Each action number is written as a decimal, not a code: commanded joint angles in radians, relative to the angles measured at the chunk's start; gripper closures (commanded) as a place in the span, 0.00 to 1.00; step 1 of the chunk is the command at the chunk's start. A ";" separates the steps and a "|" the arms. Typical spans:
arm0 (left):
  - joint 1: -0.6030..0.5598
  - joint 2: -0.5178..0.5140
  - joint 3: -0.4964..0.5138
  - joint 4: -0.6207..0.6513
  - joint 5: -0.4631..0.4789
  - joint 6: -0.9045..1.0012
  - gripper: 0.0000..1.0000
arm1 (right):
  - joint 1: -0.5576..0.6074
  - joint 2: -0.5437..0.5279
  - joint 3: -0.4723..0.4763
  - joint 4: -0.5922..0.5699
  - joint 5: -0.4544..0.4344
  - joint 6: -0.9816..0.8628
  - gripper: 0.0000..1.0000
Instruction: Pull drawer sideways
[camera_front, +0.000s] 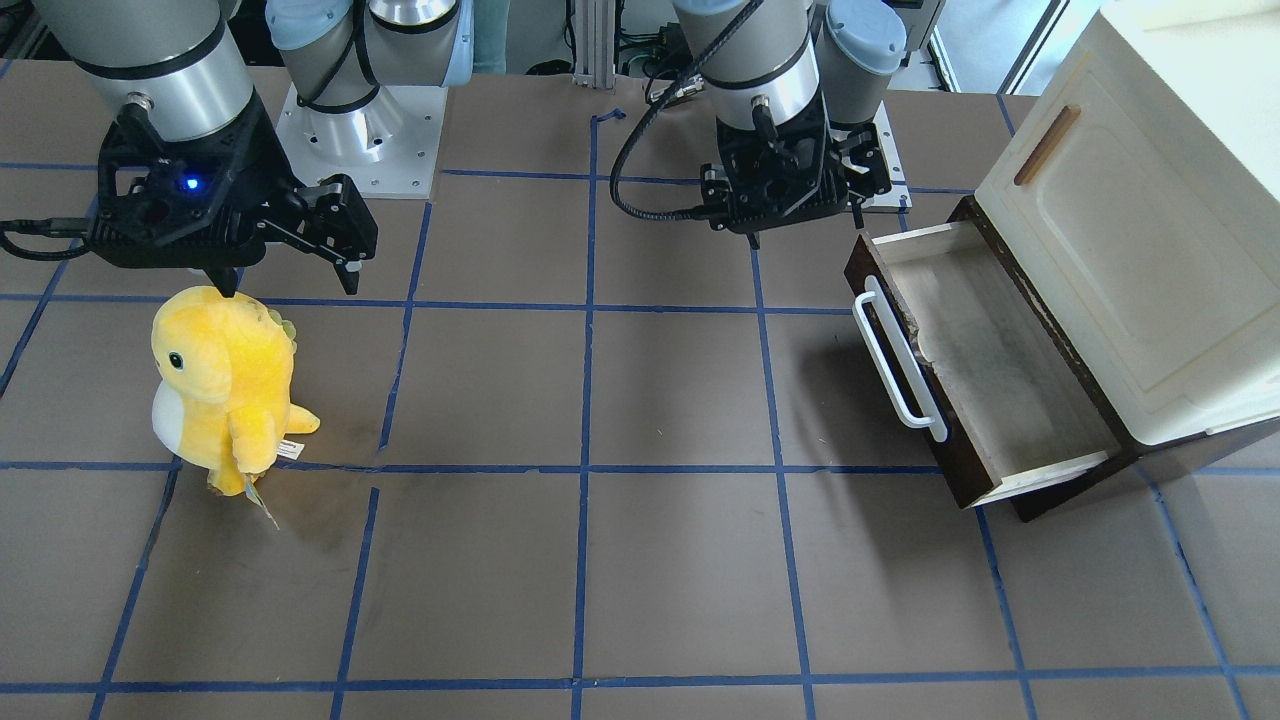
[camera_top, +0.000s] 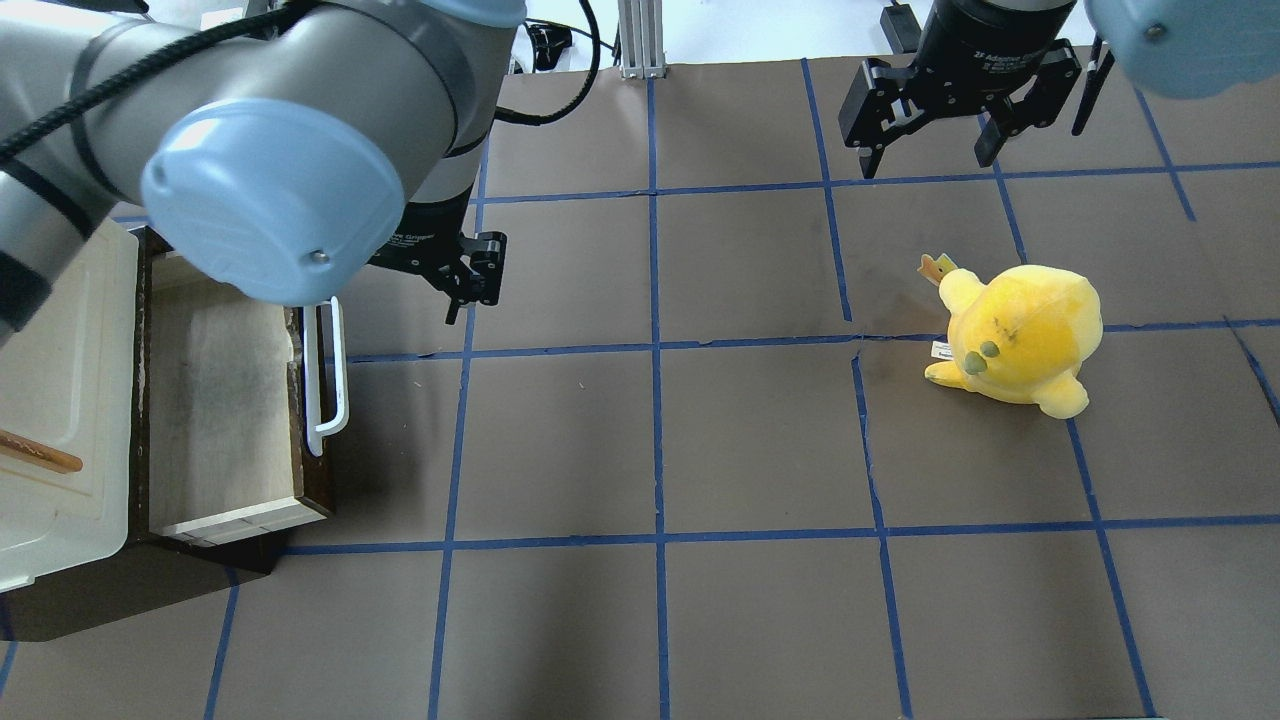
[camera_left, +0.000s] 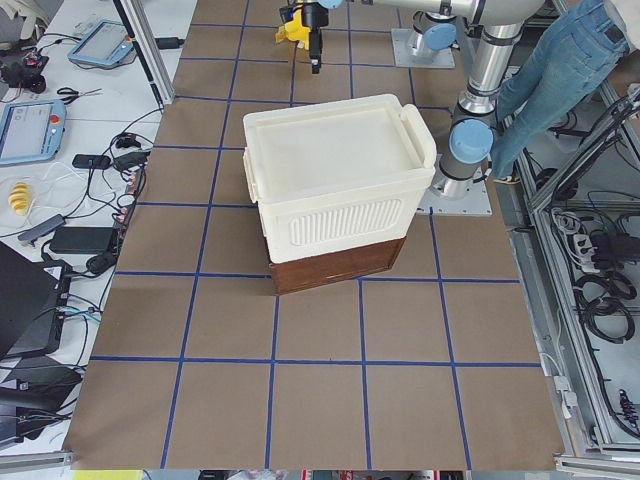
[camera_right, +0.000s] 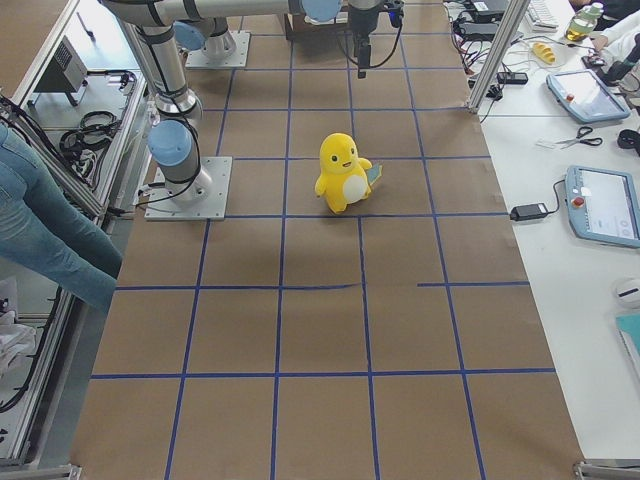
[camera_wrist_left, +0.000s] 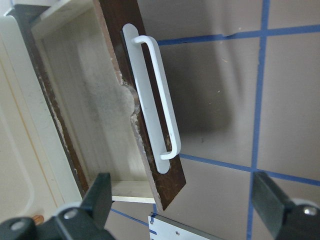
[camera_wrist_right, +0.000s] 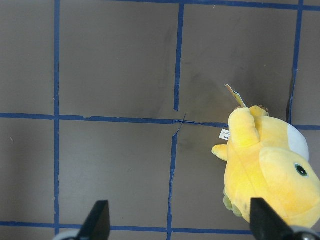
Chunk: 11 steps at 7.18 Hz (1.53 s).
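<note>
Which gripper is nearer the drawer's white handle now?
Left. The left gripper hovers open high above the white handle of the drawer and off to its side, towards its robot-side end, not touching. The right gripper hangs open across the table, by the yellow plush.

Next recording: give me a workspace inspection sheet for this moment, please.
Surface: brown table with a blue tape grid, lightly scuffed.
Job's things: drawer pulled open, inside empty; its white handle is free.
Clutter: yellow plush standing upright; white cabinet above the drawer.
Grippers: left gripper open, empty, apart from the handle; right gripper open, empty, near the plush, not touching it.
Cables: black cable loops at the left wrist; loose leads on the side bench.
Surroundings: person by the robot base; pendants on the bench.
</note>
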 joint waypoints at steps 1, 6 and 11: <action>0.099 0.059 0.001 0.001 -0.180 0.011 0.00 | 0.000 0.000 0.000 0.000 0.000 0.000 0.00; 0.265 0.113 0.002 0.006 -0.327 0.182 0.00 | 0.000 0.000 0.000 0.000 0.000 0.000 0.00; 0.267 0.121 -0.007 0.017 -0.325 0.183 0.00 | 0.000 0.000 0.000 0.000 0.000 0.000 0.00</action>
